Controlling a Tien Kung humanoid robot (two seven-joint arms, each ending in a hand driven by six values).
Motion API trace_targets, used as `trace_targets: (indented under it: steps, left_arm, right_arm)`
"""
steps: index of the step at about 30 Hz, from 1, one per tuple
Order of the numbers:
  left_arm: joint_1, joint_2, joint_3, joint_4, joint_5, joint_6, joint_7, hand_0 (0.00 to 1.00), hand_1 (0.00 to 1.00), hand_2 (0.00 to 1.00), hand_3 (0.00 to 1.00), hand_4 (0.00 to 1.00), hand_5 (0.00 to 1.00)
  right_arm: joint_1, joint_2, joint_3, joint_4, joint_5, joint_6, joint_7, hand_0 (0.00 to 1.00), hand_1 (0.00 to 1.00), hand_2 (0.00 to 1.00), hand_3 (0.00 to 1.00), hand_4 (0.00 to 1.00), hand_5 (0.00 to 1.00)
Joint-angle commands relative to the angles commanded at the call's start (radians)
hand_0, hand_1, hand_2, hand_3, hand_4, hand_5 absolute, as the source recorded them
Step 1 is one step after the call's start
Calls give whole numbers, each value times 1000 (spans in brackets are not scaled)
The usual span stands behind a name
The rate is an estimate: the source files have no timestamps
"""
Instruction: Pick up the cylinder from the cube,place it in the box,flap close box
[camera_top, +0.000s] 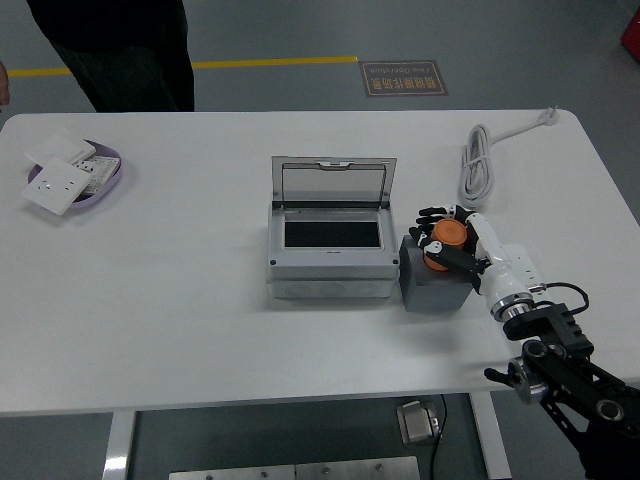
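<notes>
Orange cylinder (444, 243) on the grey cube (432, 281), wrapped by the right hand (452, 243).
The hand's black fingers (430, 217) curl around the cylinder, hiding much of it; whether it has lifted off the cube is unclear. The open-lidded box (329, 245) sits just left. A person (115, 45), cut off, stands at the table's (180, 320) far left edge.

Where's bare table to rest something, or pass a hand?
Free: the wide stretch between the purple dish and the grey box, and the front strip below the box. Crowded: right of the box, where the right hand grips the orange cylinder on the cube, white cable behind.
</notes>
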Motion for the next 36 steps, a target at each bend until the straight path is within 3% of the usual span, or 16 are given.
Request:
trace_targets:
  steps: [1, 6, 7, 12, 13, 18, 19, 30, 31, 36]
  left_arm:
    - [0, 0, 0, 0, 1, 0, 0, 582, 615, 571, 601, 661, 79]
    - [-1, 0, -1, 0, 3, 0, 0, 582, 615, 571, 601, 661, 79]
    - [-1, 0, -1, 0, 4, 0, 0, 582, 615, 571, 601, 661, 79]
    - [-1, 1, -4, 0, 7, 1, 0, 582, 615, 571, 601, 661, 79]
    - [-1, 1, -4, 0, 7, 1, 0, 582, 615, 571, 601, 662, 78]
    - [1, 1, -3, 0, 6, 1, -1, 582, 615, 571, 601, 662, 78]
    - [1, 1, -2, 0, 6, 1, -1, 582, 615, 571, 601, 661, 77]
    - [2, 0, -1, 1, 6, 1, -1, 582, 615, 571, 601, 663, 77]
    - [2, 0, 0, 1, 6, 1, -1, 582, 615, 573, 602, 665, 77]
    - [2, 0, 1, 2, 7, 1, -1, 582, 615, 573, 602, 665, 77]
  right_arm:
    - [0, 0, -1, 0, 2, 0, 0, 582, 604, 555, 544, 667, 124]
    - [3, 1, -4, -2, 23, -9, 7, 582, 604, 555, 544, 667, 124]
    - [4, 1, -3, -2, 27, -11, 8, 587, 575, 533, 527, 599, 98]
    - [6, 1, -4, 1, 41, -23, 7, 587, 575, 533, 527, 599, 98]
    - [6, 1, -6, 3, 41, -25, 6, 553, 534, 486, 462, 98, 2]
    - [11, 3, -13, 11, 33, -35, -3, 553, 534, 486, 462, 98, 2]
    - [13, 4, -14, 13, 32, -36, -4, 400, 443, 417, 338, 2, 2]
    - [24, 5, -16, 24, 28, -46, -5, 376, 397, 369, 295, 2, 2]
    - [25, 5, -16, 24, 28, -46, -4, 335, 312, 275, 199, 2, 2]
    - [52, 3, -20, 31, 12, -60, -14, 335, 312, 275, 199, 2, 2]
